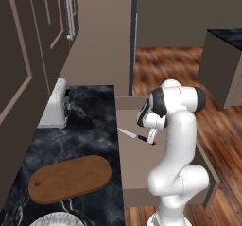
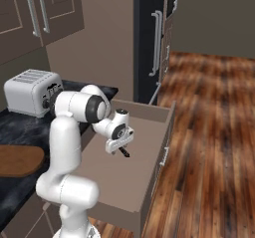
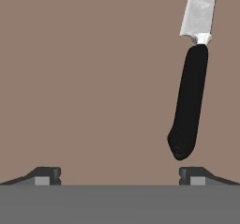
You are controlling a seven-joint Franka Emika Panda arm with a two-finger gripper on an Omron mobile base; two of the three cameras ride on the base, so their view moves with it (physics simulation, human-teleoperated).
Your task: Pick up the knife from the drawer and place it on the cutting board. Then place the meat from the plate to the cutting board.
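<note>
Knife (image 3: pixel 190 103) in open drawer (image 2: pixel 144 132)
Black handle, silver blade, flat on tan floor; cutting board (image 1: pixel 70 178) and plate (image 1: pixel 56 219) on counter.

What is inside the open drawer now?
In the drawer lies the knife on the flat tan floor, below the open pincer. The arm covers part of the floor.

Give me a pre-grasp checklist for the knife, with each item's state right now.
1. Drawer open: ok.
2. Knife lying flat on the drawer floor, nothing on it: ok.
3. Gripper open, jaws spread: ok.
4. Handle centred between the jaws: not ok; it sits over by one fingertip.
5. Cutting board bare for the drop: ok.
6. Meat on the plate: cannot tell; just the rim shows.
</note>
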